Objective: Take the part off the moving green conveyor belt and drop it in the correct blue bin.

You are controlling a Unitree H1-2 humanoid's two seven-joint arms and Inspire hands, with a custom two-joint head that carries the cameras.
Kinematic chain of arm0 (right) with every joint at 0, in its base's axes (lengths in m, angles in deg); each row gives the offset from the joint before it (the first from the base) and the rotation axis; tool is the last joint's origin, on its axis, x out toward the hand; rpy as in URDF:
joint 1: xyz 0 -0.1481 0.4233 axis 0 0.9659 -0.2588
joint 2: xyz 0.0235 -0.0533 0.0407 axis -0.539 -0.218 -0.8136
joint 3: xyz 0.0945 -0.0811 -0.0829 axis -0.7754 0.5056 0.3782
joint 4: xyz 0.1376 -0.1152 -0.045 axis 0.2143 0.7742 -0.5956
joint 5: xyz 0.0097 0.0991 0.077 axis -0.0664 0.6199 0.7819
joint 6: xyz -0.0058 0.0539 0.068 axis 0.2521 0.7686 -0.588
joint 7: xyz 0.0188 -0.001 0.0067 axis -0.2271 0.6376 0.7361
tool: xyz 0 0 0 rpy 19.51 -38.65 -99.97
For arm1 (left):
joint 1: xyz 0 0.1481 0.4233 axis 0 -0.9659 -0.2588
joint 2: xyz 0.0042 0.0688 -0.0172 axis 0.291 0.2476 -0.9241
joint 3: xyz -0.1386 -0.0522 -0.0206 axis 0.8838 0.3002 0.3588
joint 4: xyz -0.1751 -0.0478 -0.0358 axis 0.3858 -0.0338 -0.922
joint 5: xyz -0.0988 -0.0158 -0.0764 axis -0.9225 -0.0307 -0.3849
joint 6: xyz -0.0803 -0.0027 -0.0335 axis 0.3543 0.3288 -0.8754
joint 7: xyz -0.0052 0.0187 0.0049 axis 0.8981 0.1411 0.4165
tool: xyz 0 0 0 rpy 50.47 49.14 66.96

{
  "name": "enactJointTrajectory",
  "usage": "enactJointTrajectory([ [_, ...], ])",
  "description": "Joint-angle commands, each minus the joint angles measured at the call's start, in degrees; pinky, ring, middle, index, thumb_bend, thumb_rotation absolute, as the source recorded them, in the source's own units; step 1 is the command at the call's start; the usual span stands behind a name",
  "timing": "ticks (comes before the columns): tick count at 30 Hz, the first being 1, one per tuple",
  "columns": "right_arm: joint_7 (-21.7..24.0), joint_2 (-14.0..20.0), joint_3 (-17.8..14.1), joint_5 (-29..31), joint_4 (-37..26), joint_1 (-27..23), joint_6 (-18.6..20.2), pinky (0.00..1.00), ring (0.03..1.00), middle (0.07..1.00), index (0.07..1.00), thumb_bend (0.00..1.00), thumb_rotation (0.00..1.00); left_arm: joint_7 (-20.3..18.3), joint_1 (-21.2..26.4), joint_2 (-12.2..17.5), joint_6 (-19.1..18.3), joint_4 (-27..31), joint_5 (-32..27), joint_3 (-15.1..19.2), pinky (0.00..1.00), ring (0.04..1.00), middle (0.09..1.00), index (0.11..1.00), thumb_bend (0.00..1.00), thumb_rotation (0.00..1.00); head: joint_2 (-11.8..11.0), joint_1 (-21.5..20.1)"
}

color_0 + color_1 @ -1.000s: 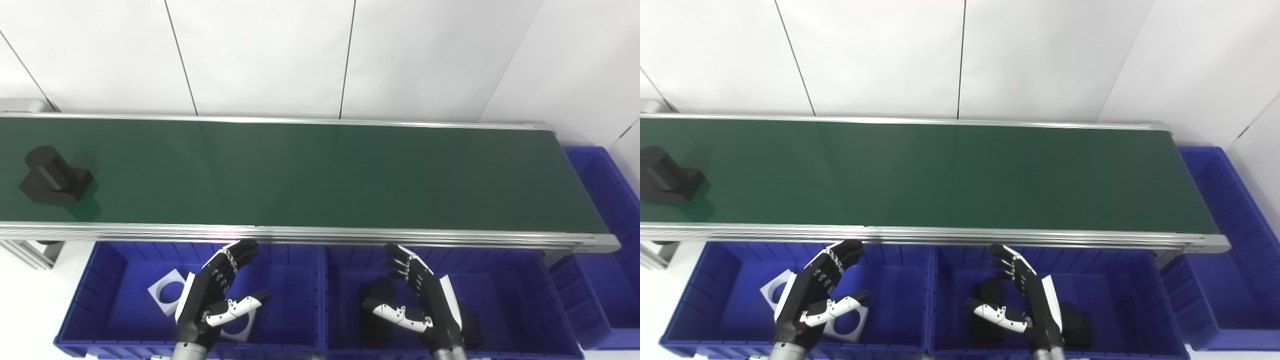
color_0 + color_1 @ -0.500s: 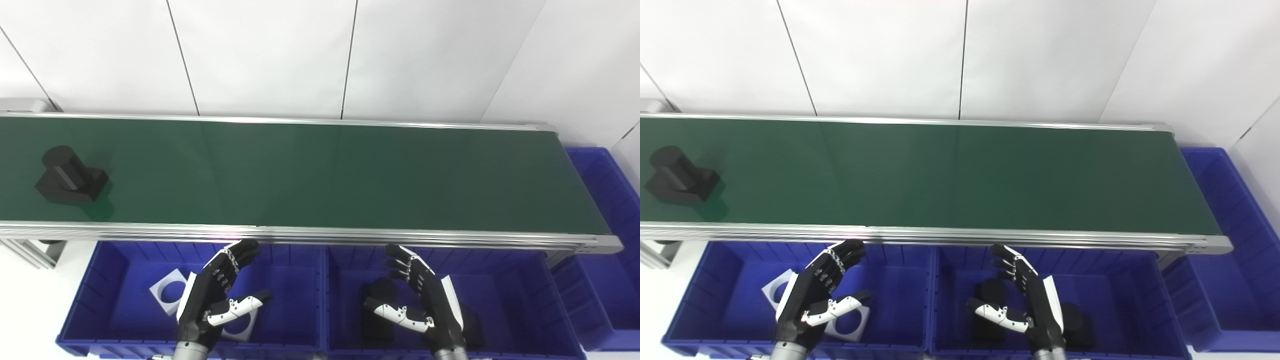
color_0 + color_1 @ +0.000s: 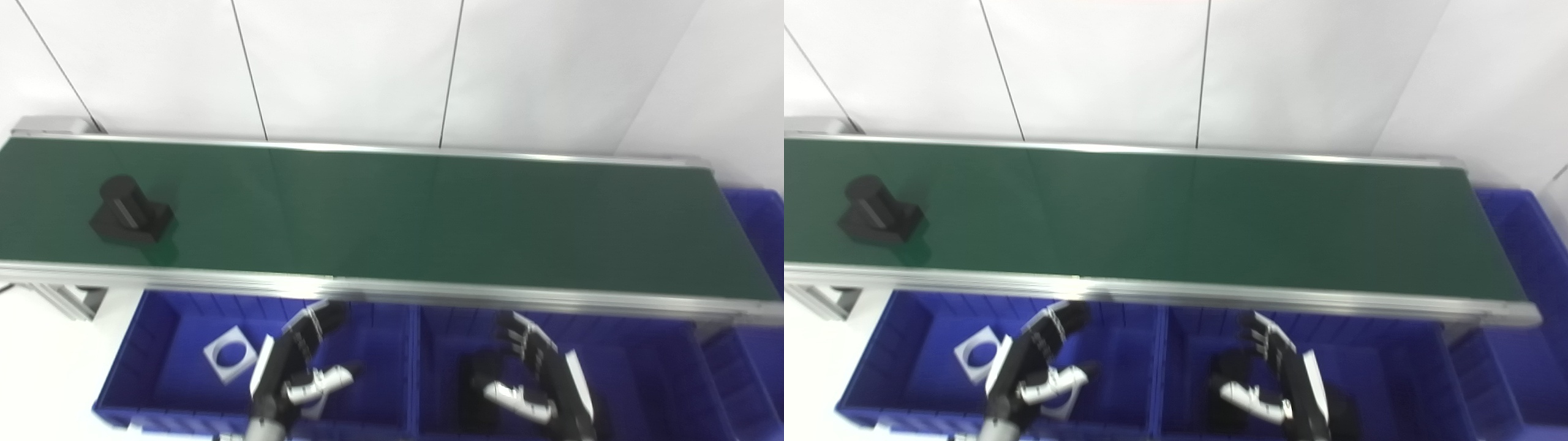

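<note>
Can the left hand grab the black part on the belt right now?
Probably not yet. The left hand hangs open over the left bin, below the belt's near rail, while the black part sits far off toward the belt's left end. Nothing blocks the way; it just looks too far.

black blocky plastic part (image 3: 130,211) is sitting on long green belt (image 3: 429,226) | both hands are hanging open over blue plastic bins (image 3: 153,343)

Matt black part (image 3: 130,211) on smooth green belt (image 3: 429,220) with brushed metal rails; glossy blue plastic bins (image 3: 184,318)
</note>
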Motion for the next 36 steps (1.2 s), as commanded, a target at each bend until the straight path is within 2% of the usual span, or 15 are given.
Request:
enactJointTrajectory([
  [1, 1.09, 0.32, -0.82, 1.09, -0.43, -0.7, -3.32, 0.7, 0.765, 0.806, 0.791, 0.69, 0.17, 0.63, 0.67, -0.95, 2.4, 1.07, 0.86, -0.38, 0.84, 0.769, 0.768, 0.733, 0.64, 0.0, 0.05, 0.07],
  [3, 2.19, 0.56, -1.62, 1.94, 0.5, -1.01, -3.32, 0.7, 0.766, 0.807, 0.792, 0.68, 0.17, 1.34, 0.75, -1.55, 2.0, 0.8, 1.69, -0.73, 0.83, 0.768, 0.766, 0.733, 0.65, 0.0, -1.13, 3.47],
  [17, 7.69, -0.15, -6.59, 3.81, 3.65, -1.5, -3.32, 0.69, 0.772, 0.817, 0.809, 0.61, 0.13, 3.28, 0.84, -3.78, 4.34, -2.71, 3.3, -1.7, 0.84, 0.783, 0.774, 0.726, 0.68, 0.0, -4.13, 8.26],
  [20, 8.27, -0.24, -7.26, 3.71, 3.71, -1.4, -3.32, 0.7, 0.779, 0.828, 0.814, 0.61, 0.14, 3.65, 0.64, -4.12, 4.65, -2.89, 3.74, -1.82, 0.84, 0.78, 0.77, 0.722, 0.68, 0.0, -4.1, 9.33],
  [22, 8.77, -0.01, -7.74, 3.74, 3.9, -1.48, -3.32, 0.72, 0.791, 0.834, 0.819, 0.59, 0.14, 4.12, 0.76, -4.57, 4.83, -3.38, 4.18, -1.92, 0.84, 0.777, 0.768, 0.722, 0.69, 0.0, -4.85, 13.05],
  [24, 9.2, 0.11, -8.28, 3.79, 3.98, -1.53, -3.32, 0.72, 0.798, 0.84, 0.824, 0.57, 0.11, 4.63, 1.02, -4.93, 5.24, -4.12, 4.73, -2.06, 0.84, 0.771, 0.764, 0.72, 0.7, 0.0, -5.1, 14.39],
  [31, 11.94, -0.41, -10.18, 4.99, 3.74, -1.48, -3.32, 0.75, 0.827, 0.864, 0.852, 0.48, 0.02, 5.51, 1.32, -5.95, 5.32, -5.22, 5.1, -2.41, 0.84, 0.775, 0.757, 0.713, 0.7, 0.0, -4.06, 14.52],
  [36, 12.43, -0.74, -10.55, 4.76, 3.47, -1.41, -3.32, 0.74, 0.82, 0.855, 0.848, 0.49, 0.06, 6.03, 1.16, -6.11, 5.6, -5.08, 5.43, -2.62, 0.86, 0.779, 0.76, 0.72, 0.69, 0.0, -3.04, 13.42],
])
